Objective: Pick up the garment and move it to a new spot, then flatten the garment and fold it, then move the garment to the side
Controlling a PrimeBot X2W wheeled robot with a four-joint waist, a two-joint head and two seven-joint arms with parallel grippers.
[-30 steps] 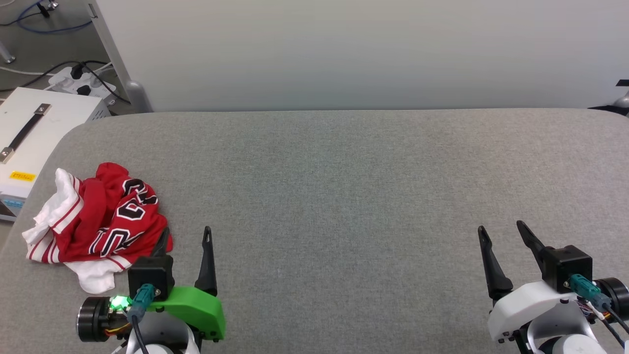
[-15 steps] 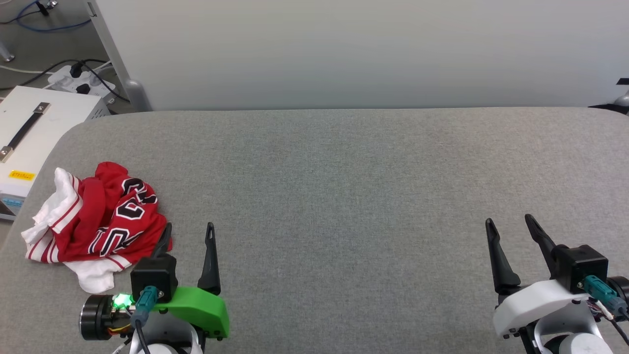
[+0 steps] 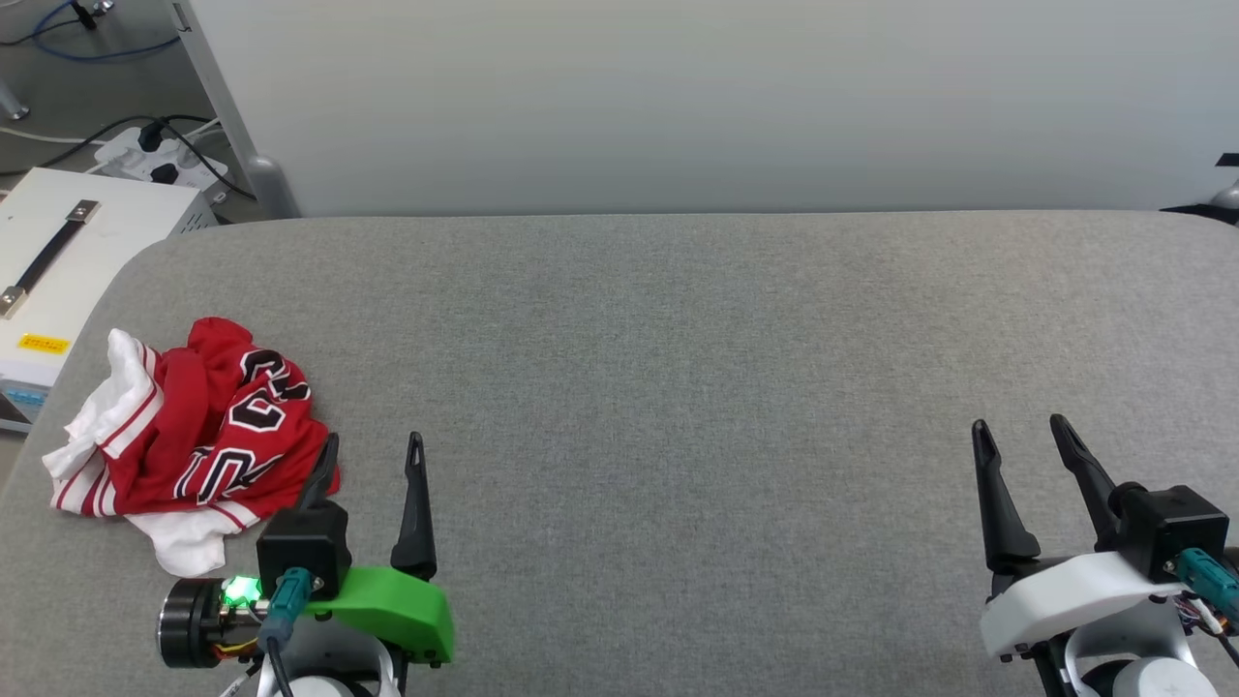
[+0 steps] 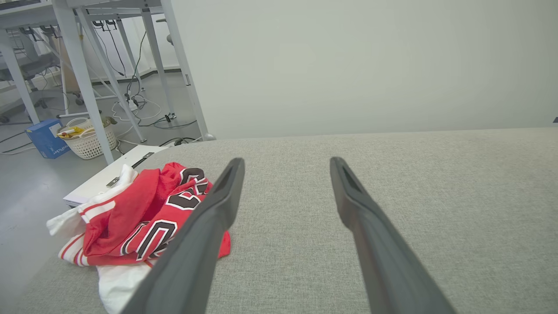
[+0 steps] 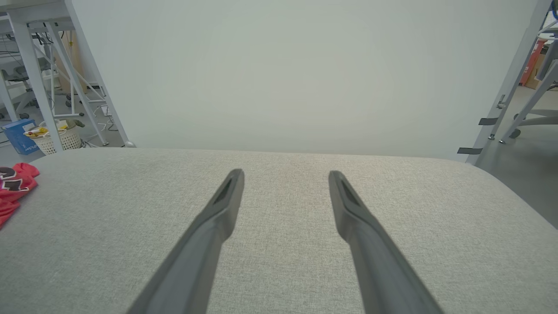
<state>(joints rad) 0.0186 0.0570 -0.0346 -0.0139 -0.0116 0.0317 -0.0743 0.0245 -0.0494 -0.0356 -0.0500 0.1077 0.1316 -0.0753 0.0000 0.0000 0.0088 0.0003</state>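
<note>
Two open, empty grippers are hovering, left gripper (image 3: 373, 440) just beside the crumpled shirt (image 3: 194, 426) near the table's (image 3: 678, 339) front-left corner, right gripper (image 3: 1018, 423) well apart; pick-up is starting, apparently requiring a leftward reach and grip.

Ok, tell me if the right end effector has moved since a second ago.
Yes: the right end effector drifted rightward and slightly toward the far edge of the grey table.

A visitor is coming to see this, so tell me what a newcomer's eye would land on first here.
The crumpled red-and-white jersey with black numerals lies heaped at the left end of the grey padded table. The open left tool, on a bright green mount, sits just right of it; the open right tool is over bare fabric far right.
</note>
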